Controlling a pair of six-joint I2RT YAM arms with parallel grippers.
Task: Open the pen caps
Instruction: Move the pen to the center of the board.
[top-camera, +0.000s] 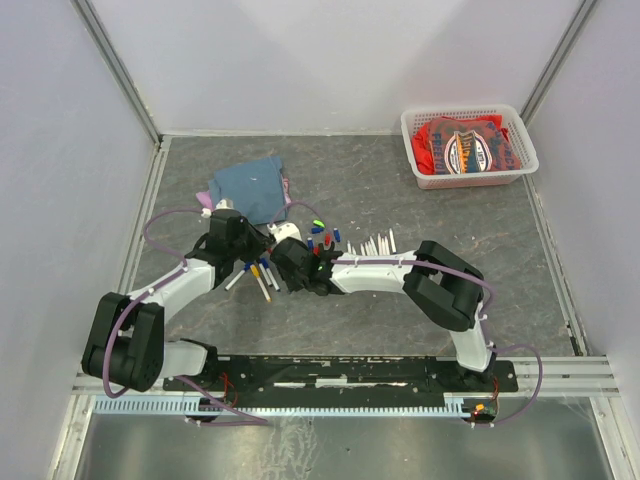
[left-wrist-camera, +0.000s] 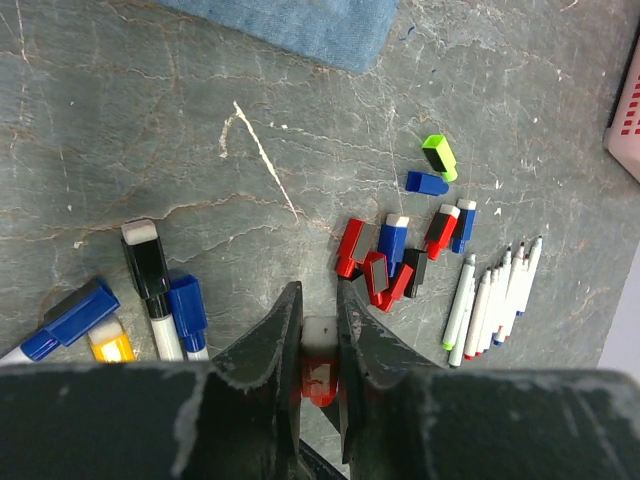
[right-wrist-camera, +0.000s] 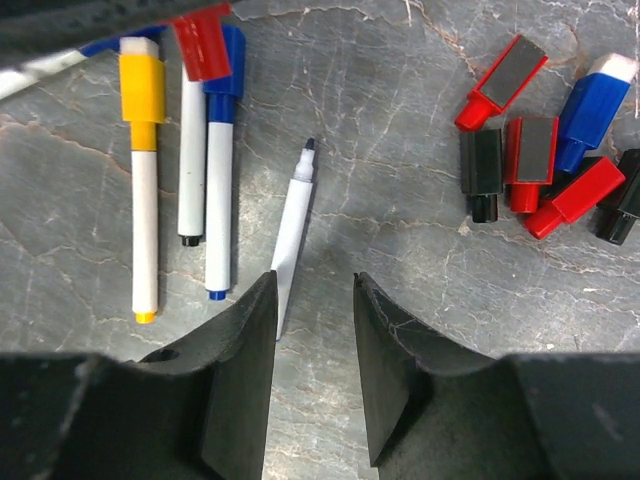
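held cap: red cap (left-wrist-camera: 318, 385) with a white end, pinched in the left gripper (left-wrist-camera: 319, 300), just beside the cap pile on the left-arm side.
cap pile: loose red, blue and black caps (left-wrist-camera: 385, 262), touching and overlapping. A green cap (left-wrist-camera: 438, 155) and a blue cap (left-wrist-camera: 427, 183) lie apart, just past the pile.
unopened: yellow cap (right-wrist-camera: 141, 85), blue pen cap (right-wrist-camera: 225, 75) and black cap (left-wrist-camera: 148, 265), all on barrels, farther from the cap pile than the held one.
handling: likely light, stiff, smooth plastic and a bit slippery. The boxy sides give flat faces, so pinch across those, with the other claw on the barrel close to the cap, and pull straight. Round barrels may roll.
left claw: narrow, clamped on the red cap.
right claw: right gripper (right-wrist-camera: 314, 285) is spread, with nothing between the fingers.
bare pen (right-wrist-camera: 293, 235): lies by one right finger, between the capped pens and the cap pile.
pen row (left-wrist-camera: 495, 300): uncapped white barrels side by side, on the far side of the cap pile.
table (left-wrist-camera: 150, 120): grey, veined, matte, stone-look.
cloth (top-camera: 248, 187): blue, soft, folded flat, well apart from the cap pile.
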